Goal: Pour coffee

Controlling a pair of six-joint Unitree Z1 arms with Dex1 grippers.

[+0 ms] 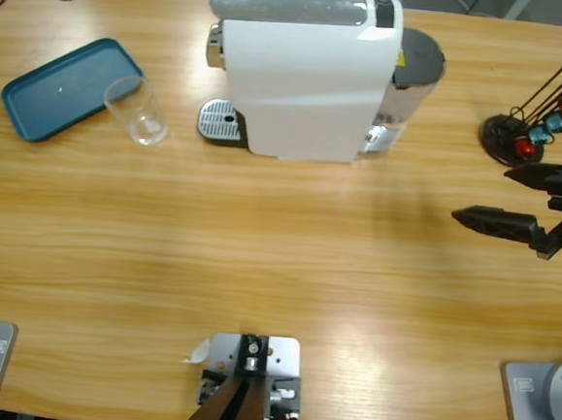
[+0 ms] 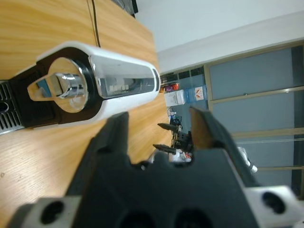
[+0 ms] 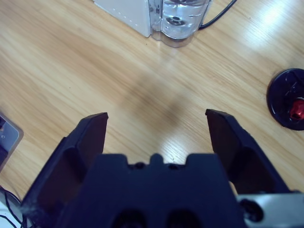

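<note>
Both pincers, right and left, gape empty; the glass stands empty.

table: long, light wood, glossy light patches
wall: white, plain
panels: grey-blue, beyond table end

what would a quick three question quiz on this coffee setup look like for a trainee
1. True or false: the glass stands on the coffee machine's drip grate.
2. Which lies nearest the right gripper in the high view? A the capsule stand; B the glass; C the blue tray.
3. Fill in: the left gripper and the right gripper both have their jaws ___.
Key: 1 false, it stands by the blue tray; 2 A; 3 open.
</note>
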